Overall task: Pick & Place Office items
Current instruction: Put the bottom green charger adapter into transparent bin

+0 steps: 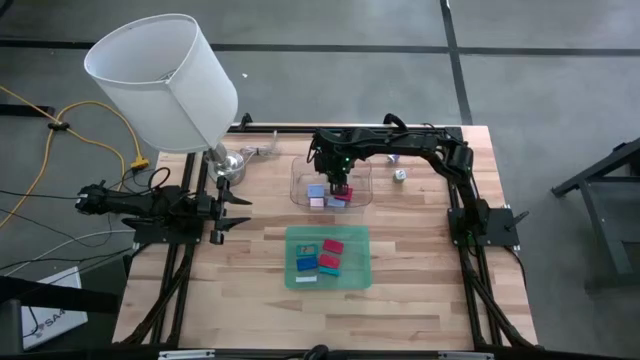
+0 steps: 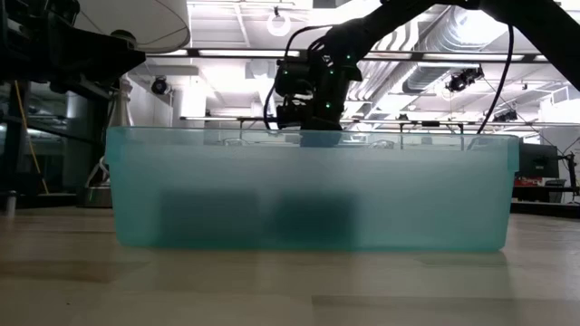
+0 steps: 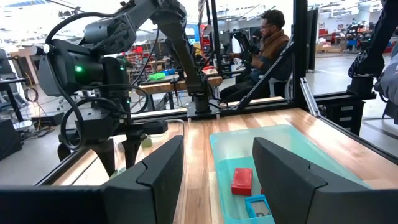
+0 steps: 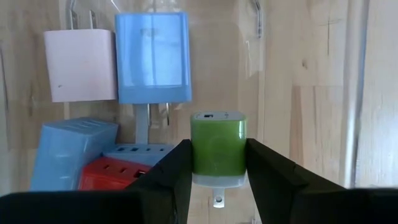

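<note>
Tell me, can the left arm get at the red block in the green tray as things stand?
Probably yes. The left gripper waits open beside the green tray, and its wrist view shows the red block lying uncovered ahead. The right gripper is busy over the clear tray, holding a green block.

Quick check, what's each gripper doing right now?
Left gripper: open, empty, waiting at the table's left side.
Right gripper: shut on the green block, over the clear tray.

green tray (image 2: pixel 308 195) contents blurred, indistinct
</note>
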Controlling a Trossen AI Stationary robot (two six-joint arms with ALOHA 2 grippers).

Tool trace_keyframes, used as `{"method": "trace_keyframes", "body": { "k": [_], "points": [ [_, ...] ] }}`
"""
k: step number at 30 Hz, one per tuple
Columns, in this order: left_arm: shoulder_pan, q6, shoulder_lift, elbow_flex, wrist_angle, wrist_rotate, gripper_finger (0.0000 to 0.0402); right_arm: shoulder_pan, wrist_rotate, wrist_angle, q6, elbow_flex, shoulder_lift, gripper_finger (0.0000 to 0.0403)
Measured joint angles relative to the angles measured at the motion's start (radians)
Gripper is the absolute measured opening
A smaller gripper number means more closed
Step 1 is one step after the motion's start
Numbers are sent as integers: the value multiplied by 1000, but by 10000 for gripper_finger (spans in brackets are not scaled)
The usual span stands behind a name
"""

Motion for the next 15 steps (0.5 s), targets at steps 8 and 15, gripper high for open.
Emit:
{"method": "trace_keyframes", "body": {
  "k": [8,15],
  "points": [
    [0,0,0,0,0,0,186,0,0,-8,0,0,0,126],
    [0,0,0,0,0,0,186,0,0,-12,0,0,0,126]
  ]
}}
